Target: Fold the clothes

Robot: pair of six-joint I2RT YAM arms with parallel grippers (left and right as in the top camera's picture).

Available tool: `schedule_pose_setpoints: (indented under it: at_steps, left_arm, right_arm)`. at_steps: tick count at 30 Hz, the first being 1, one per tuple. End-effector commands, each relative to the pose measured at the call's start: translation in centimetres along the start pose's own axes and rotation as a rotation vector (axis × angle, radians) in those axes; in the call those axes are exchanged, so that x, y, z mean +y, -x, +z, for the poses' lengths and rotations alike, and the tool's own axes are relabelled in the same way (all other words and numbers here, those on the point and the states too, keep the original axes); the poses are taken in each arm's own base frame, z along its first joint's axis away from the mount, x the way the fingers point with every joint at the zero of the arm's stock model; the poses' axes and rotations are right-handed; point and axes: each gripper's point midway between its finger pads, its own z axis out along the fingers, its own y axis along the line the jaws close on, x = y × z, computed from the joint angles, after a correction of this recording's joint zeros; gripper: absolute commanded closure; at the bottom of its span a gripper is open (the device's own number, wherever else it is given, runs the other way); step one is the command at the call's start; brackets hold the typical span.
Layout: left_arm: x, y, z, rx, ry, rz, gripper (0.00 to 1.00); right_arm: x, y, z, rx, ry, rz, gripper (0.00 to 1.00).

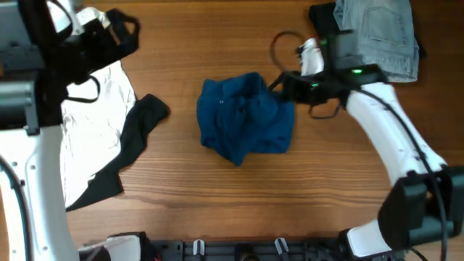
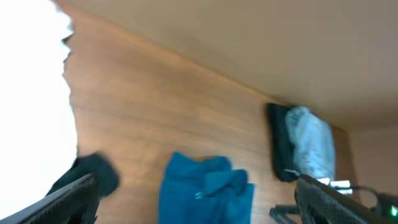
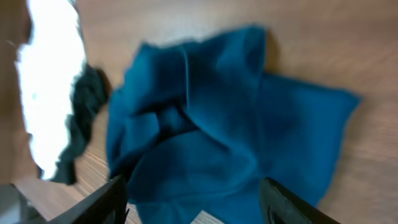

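A crumpled deep-blue knit shirt (image 1: 245, 117) lies in a heap at the middle of the wooden table; it also shows in the left wrist view (image 2: 205, 190) and fills the right wrist view (image 3: 217, 137). A white garment (image 1: 90, 123) and a black garment (image 1: 138, 127) lie at the left. Light-blue denim (image 1: 380, 32) sits on a black garment at the back right. My right gripper (image 3: 196, 202) is open, just above the shirt's right edge. My left gripper (image 2: 199, 205) is open and empty, held high at the far left.
A black cable loop (image 1: 284, 45) arcs up from the right gripper. The table's front edge carries a black rail with clips (image 1: 239, 248). Bare wood (image 1: 290, 196) lies in front of the shirt.
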Motion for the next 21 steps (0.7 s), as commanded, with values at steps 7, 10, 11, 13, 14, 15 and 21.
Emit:
schedule_pose_setpoints:
  at_steps: [7, 10, 11, 13, 14, 15, 21]
  left_arm:
    - [4.7, -1.3, 4.4, 0.127, 0.143, -0.066, 0.0]
    - [5.1, -1.5, 5.0, 0.143, 0.15, -0.071, 0.0]
    - [5.2, -1.6, 5.2, 0.149, 0.153, -0.074, 0.0]
    - [5.3, -1.7, 5.6, 0.157, 0.156, -0.076, 0.0]
    - [5.4, -1.7, 5.7, 0.16, 0.157, -0.077, 0.0]
    - [5.4, -1.7, 5.7, 0.161, 0.157, -0.077, 0.0]
    - [5.4, -1.7, 5.7, 0.162, 0.158, -0.077, 0.0]
  right_arm:
    - [-3.0, -4.4, 7.1, 0.173, -0.267, 0.102, 0.43]
    - [-4.0, -4.6, 7.1, 0.168, -0.332, 0.115, 0.65]
    - [-4.3, -4.6, 7.0, 0.166, -0.351, 0.114, 0.76]
    - [-4.9, -4.8, 6.7, 0.17, -0.386, 0.117, 0.87]
    - [-5.1, -4.9, 6.6, 0.171, -0.402, 0.117, 0.89]
    - [-5.5, -5.0, 6.5, 0.171, -0.422, 0.123, 0.89]
    - [-5.0, -4.7, 7.0, 0.163, -0.398, 0.122, 0.5]
